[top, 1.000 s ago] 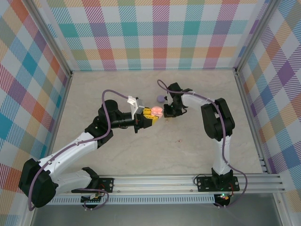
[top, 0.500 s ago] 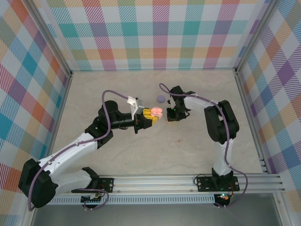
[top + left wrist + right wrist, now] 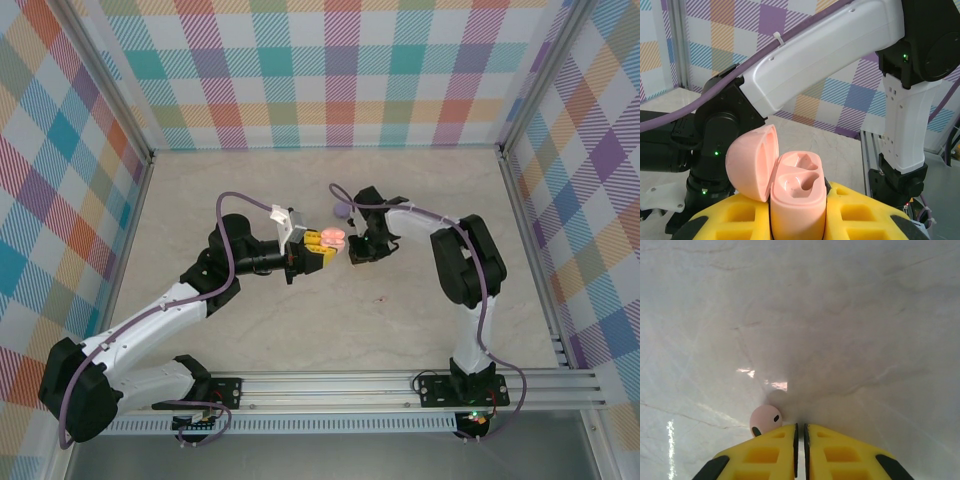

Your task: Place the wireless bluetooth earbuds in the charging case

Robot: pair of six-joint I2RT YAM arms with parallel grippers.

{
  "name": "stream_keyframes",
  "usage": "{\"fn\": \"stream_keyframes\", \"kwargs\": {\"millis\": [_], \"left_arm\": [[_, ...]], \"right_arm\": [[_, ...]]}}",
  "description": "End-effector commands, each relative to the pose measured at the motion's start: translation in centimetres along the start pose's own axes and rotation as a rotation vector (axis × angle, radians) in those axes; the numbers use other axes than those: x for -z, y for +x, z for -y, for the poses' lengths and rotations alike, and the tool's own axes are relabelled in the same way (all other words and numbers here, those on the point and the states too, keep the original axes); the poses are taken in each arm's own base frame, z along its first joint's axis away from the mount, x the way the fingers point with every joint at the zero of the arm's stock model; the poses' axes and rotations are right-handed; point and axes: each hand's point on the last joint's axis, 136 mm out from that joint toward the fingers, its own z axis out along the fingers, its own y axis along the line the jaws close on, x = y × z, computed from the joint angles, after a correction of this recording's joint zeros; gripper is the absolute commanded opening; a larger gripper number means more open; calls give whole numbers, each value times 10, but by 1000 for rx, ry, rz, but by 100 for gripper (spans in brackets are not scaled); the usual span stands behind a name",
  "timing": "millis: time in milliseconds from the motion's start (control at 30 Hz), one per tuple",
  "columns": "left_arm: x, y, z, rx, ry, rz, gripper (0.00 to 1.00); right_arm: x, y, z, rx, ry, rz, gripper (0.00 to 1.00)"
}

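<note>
My left gripper (image 3: 322, 246) (image 3: 799, 215) is shut on the pink charging case (image 3: 797, 197) (image 3: 332, 237) and holds it upright. Its lid (image 3: 752, 162) hangs open to the left, and both sockets are empty. My right gripper (image 3: 353, 252) (image 3: 800, 426) hovers low over the table just right of the case, jaws shut with only a thin slit between them. A small pink earbud (image 3: 765, 419) with black marks peeks out at the outer side of its left fingertip, not between the jaws. I cannot tell whether it touches the finger.
A purple round disc (image 3: 342, 210) lies on the pale marble table (image 3: 250, 180) just behind the two grippers. Checked walls enclose the table on three sides. The right arm's elbow (image 3: 460, 255) stands to the right.
The right gripper swung a little to the right, then came back left and slightly nearer, ending beside the case. The left arm and the case have stayed still.
</note>
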Motion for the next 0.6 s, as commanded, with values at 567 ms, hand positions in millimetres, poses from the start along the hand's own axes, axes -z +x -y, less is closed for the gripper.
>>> {"fn": "stream_keyframes", "kwargs": {"millis": [567], "left_arm": [[6,-13,13,-29,16,43,18]], "right_arm": [[15,-6,-31,107,-9,-12,38]]}}
